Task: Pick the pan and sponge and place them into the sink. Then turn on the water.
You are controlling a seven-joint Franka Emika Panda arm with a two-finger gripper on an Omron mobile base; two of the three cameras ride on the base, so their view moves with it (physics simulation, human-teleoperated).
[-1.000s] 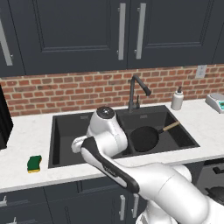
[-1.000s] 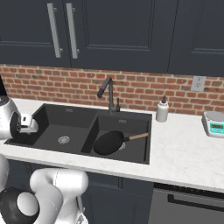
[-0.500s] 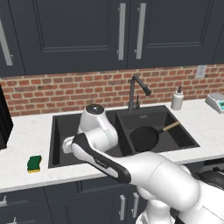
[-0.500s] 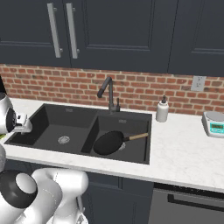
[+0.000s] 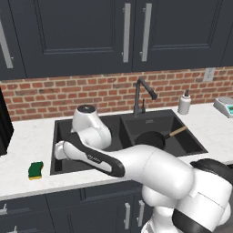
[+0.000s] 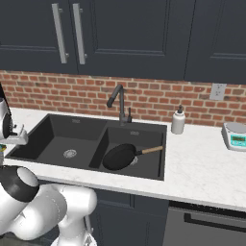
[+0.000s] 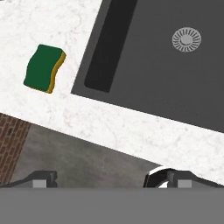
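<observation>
You see a white marbled tabletop (image 5: 27, 136) with the black double-basin sink (image 5: 150, 123) set into it. On it lie the sponge (image 5: 35, 170) left of the sink, a white soap dispenser (image 5: 184, 103) and a scale (image 5: 225, 106) to the right.

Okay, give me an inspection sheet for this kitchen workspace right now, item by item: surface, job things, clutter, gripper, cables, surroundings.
Surface: white marble counter around a black double sink.
Job's things: pan lies in the basin under the faucet, wooden handle toward the soap side; sponge sits on the counter beside the other basin, green side up; no water running.
Clutter: soap dispenser, kitchen scale.
Gripper: gripper open, holding nothing.
Cables: nothing seen.
Surroundings: brick backsplash, dark cabinets, wall outlet.
</observation>
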